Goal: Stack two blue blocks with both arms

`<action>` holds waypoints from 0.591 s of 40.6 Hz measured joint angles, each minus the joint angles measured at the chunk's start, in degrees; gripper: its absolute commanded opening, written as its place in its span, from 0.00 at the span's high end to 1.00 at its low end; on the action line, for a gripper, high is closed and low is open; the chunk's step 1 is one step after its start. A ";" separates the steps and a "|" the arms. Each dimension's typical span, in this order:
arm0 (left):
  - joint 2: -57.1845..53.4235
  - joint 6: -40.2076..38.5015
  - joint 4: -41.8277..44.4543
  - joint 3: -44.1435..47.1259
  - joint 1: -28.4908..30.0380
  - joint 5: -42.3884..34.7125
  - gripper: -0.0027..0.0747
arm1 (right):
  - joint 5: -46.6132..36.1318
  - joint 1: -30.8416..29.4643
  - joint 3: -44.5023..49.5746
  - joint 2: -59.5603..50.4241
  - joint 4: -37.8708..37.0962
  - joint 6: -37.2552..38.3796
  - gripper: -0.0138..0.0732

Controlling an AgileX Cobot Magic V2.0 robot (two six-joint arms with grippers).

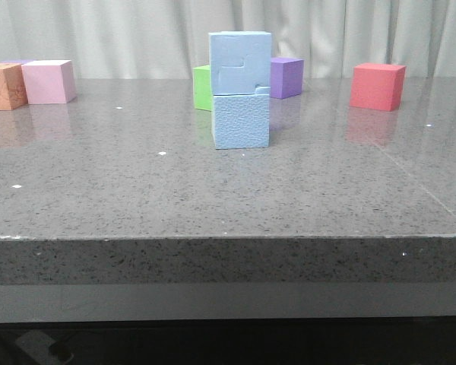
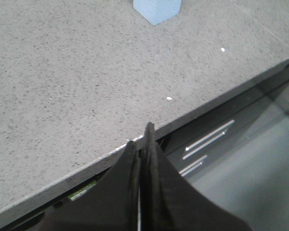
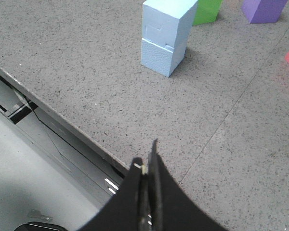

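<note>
Two pale blue blocks stand stacked in the middle of the grey table: the upper block (image 1: 240,62) sits on the lower block (image 1: 241,120), slightly offset. The stack also shows in the right wrist view, upper (image 3: 167,20) on lower (image 3: 159,57). Only the bottom of the lower block (image 2: 157,8) shows in the left wrist view. My left gripper (image 2: 142,139) is shut and empty over the table's front edge, far from the stack. My right gripper (image 3: 147,156) is shut and empty near the front edge. Neither gripper shows in the front view.
A green cube (image 1: 203,87) and a purple cube (image 1: 286,77) stand behind the stack. A red cube (image 1: 378,86) is at the back right. A pink cube (image 1: 49,81) and an orange cube (image 1: 4,86) are at the back left. The table's front edge (image 1: 228,237) runs across the near side.
</note>
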 measured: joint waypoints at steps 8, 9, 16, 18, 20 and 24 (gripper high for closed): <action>-6.85 0.00 0.00 7.65 9.80 -5.37 0.99 | 0.00 0.00 0.00 0.00 0.00 0.00 0.98; -8.15 0.00 0.11 9.08 11.61 -6.46 0.99 | 0.00 0.00 0.00 0.00 0.00 0.00 0.98; -16.15 0.00 0.33 19.76 20.41 -21.75 0.99 | 0.00 0.00 0.00 0.00 0.00 0.00 0.98; -18.33 0.00 0.33 23.35 21.82 -28.42 0.99 | 0.00 0.00 0.00 0.00 0.00 0.00 0.98; -20.41 0.00 0.33 26.98 22.73 -33.96 0.99 | 0.00 0.00 0.00 0.00 0.00 0.00 0.98; -24.02 0.00 0.33 34.35 23.87 -43.38 0.99 | 0.00 0.00 0.00 0.00 0.00 0.00 0.98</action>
